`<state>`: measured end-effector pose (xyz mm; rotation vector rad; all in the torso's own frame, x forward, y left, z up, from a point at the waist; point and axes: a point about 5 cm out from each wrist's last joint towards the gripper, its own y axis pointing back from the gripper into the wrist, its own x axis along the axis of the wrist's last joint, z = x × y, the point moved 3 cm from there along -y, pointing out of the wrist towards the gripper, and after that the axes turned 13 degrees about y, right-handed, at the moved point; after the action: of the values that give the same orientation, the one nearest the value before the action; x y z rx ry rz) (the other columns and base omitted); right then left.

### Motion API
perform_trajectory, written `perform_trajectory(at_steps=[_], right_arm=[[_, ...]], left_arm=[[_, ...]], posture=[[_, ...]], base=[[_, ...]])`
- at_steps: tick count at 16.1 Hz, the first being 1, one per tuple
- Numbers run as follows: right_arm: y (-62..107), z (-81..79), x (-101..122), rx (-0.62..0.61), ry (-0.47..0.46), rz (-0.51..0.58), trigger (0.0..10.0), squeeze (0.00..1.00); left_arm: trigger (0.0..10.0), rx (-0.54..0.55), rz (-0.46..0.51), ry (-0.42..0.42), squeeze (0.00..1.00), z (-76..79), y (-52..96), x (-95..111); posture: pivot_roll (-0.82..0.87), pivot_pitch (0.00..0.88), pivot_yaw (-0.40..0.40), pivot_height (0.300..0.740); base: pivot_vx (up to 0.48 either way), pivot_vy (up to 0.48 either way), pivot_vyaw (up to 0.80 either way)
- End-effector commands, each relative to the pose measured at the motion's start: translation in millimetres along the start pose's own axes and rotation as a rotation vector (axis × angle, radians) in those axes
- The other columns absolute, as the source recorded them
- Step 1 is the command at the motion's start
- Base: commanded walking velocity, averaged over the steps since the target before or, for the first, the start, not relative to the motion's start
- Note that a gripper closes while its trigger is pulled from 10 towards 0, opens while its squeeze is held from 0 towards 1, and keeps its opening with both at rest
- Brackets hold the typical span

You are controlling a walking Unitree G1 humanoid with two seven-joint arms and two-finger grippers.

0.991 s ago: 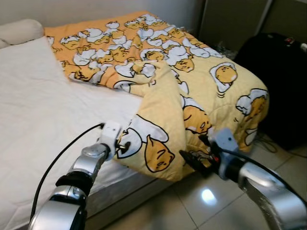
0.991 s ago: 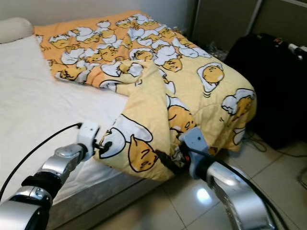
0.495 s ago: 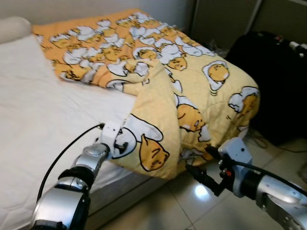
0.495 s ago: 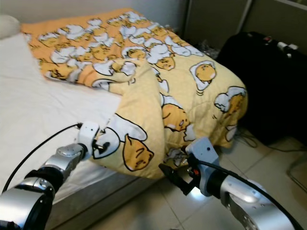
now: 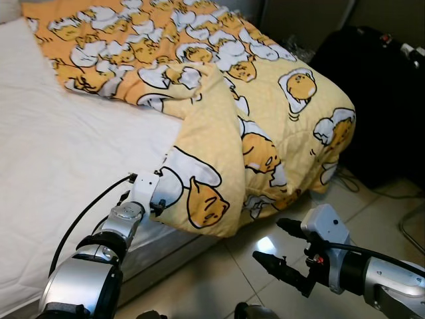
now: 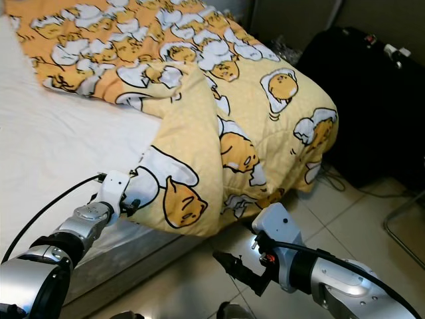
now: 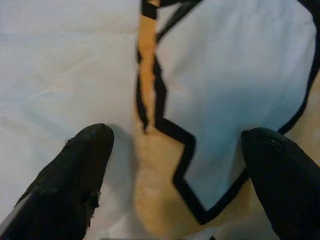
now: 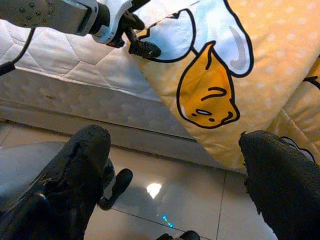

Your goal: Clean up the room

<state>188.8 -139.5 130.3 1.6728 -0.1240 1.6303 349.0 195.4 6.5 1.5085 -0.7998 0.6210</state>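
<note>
Head cam: yellow egg-print blanket [image 5: 265, 126] bunched on the bed's [image 5: 60, 166] right side, 1 folded corner hanging over the mattress edge toward the tiled floor [image 5: 219, 279]. Left gripper [image 5: 158, 205] sits at that corner, on the mattress edge. Right gripper [image 5: 279, 249] is over the floor below the blanket, 2 fingers spread, holding nothing. Black suitcase [image 5: 378, 100] beside the bed.

Left wrist: fingers [image 7: 75, 175] apart, blanket edge between them, not clamped.

Right wrist: fingers [image 8: 75, 170] wide apart, blanket corner beyond them.
</note>
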Motion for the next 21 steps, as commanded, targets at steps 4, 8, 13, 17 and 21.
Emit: perform_trajectory(at_steps=[4, 8, 13, 17, 21], right_arm=[[5.0, -7.3, 7, -0.002, 0.01, 0.02, 10.0, 0.0], [4.1, -14.8, 9, -0.014, -0.017, 0.041, 10.0, 0.0], [3.7, -21.9, 8, -0.021, -0.032, 0.044, 10.0, 0.0], [5.7, -23.5, 7, -0.03, -0.037, 0.045, 10.0, 0.0], [6.8, -22.5, 6, -0.036, -0.038, 0.037, 10.0, 0.0]], left_arm=[[2.3, 0.026, -0.026, 0.014, 0.0, -3.9, 0.7, -10], [0.0, 0.042, -0.035, 0.019, 0.0, -9.7, 1.9, -15], [0.0, 0.05, -0.043, 0.019, 0.0, -12.1, 2.5, -19], [0.0, 0.046, -0.045, 0.013, 0.0, -10.1, 2.3, -19], [0.0, 0.029, -0.049, 0.035, 0.0, -6.1, 1.8, -19]], posture=[[-0.26, 0.171, -0.021, 0.74], [-0.25, 0.153, -0.009, 0.74], [-0.24, 0.111, 0.001, 0.74], [-0.25, 0.098, 0.009, 0.74], [-0.25, 0.095, 0.01, 0.74]], base=[[0.0, 0.0, 0.0], [0.0, 0.0, 0.0], [0.0, 0.0, 0.0], [0.0, 0.0, 0.0], [0.0, 0.0, 0.0]])
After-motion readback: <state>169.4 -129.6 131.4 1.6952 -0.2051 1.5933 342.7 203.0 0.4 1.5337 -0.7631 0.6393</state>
